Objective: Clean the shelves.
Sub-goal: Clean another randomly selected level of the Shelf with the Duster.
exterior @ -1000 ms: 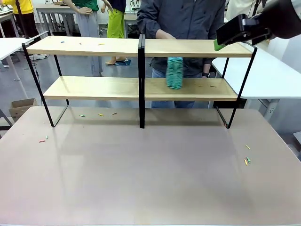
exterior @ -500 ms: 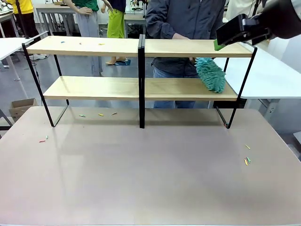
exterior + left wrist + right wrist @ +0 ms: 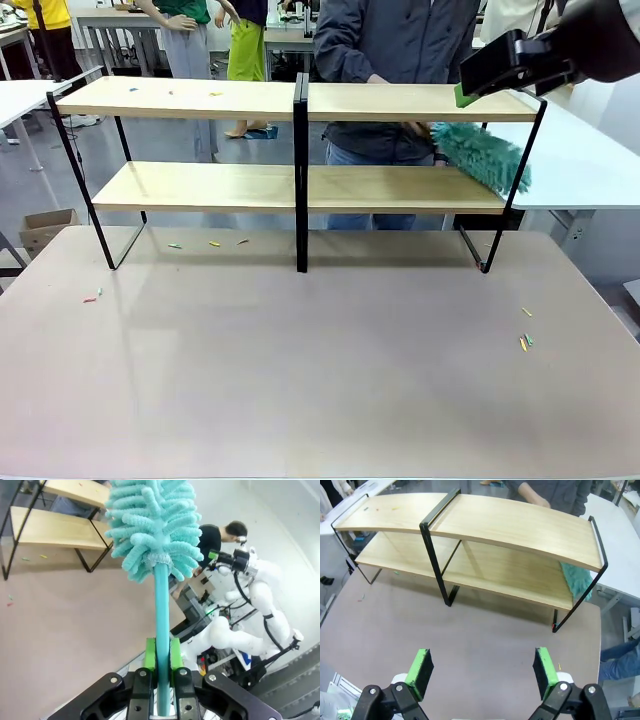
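Note:
The shelves point(image 3: 200, 100) stand across the far half of the table, two light wooden boards in a black frame; they also show as shelves point(image 3: 520, 525) and shelves point(image 3: 50, 527). A person behind them holds a teal duster point(image 3: 483, 157) at the right end of the lower board, its head sticking out past the frame; the same duster point(image 3: 577, 582) shows in the right wrist view. My left gripper point(image 3: 162, 655) is shut on the teal handle of a second fluffy duster point(image 3: 152, 525), held over the table. My right gripper point(image 3: 482, 665) is open and hovers high by the top board's right end, right gripper point(image 3: 470, 90).
Small coloured scraps lie on the table point(image 3: 320, 380): scraps point(image 3: 210, 243) under the left half of the shelves, at the left edge point(image 3: 93, 296) and at the right point(image 3: 525, 340). A few bits point(image 3: 170, 92) sit on the top left board. White tables flank both sides.
The person's duster has swept right along the lower board, from near the centre post to the right end. My right gripper has held still.

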`<action>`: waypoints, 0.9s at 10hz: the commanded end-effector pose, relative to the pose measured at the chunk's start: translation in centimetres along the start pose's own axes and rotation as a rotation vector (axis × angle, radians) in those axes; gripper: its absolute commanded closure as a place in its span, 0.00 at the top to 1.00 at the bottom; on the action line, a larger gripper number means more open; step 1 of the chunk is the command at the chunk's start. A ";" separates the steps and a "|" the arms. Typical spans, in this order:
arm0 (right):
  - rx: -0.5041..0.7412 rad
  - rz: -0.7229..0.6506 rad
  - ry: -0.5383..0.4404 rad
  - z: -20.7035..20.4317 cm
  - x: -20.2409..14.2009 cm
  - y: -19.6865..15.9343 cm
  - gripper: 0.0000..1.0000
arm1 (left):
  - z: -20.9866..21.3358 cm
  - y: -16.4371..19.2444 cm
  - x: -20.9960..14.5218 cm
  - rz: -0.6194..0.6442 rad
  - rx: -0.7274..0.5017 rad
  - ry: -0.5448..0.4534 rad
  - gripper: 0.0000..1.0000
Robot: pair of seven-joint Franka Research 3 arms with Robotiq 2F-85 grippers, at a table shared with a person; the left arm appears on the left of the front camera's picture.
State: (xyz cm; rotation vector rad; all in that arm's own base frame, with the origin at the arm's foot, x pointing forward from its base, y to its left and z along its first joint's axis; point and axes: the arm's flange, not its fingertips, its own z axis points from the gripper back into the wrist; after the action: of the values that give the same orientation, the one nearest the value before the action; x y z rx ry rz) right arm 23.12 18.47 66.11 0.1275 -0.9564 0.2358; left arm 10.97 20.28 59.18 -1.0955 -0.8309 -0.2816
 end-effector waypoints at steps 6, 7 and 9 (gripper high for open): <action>0.005 -0.005 0.000 0.0 0.0 -0.1 1.00 | -10.8 -5.7 5.3 0.056 0.166 0.076 0.13; 0.005 -0.005 0.000 0.0 0.0 -0.1 1.00 | -13.9 -8.3 7.3 0.096 0.207 0.138 0.13; 0.005 -0.005 0.000 0.0 0.0 -0.1 1.00 | -21.3 -12.9 11.5 0.166 0.338 0.235 0.13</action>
State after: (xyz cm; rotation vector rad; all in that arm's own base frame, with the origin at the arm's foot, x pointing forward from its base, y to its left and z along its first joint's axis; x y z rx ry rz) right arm 23.09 18.49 66.13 0.1274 -0.9573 0.2364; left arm 19.27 -0.59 68.93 -0.8310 -0.5976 -0.1855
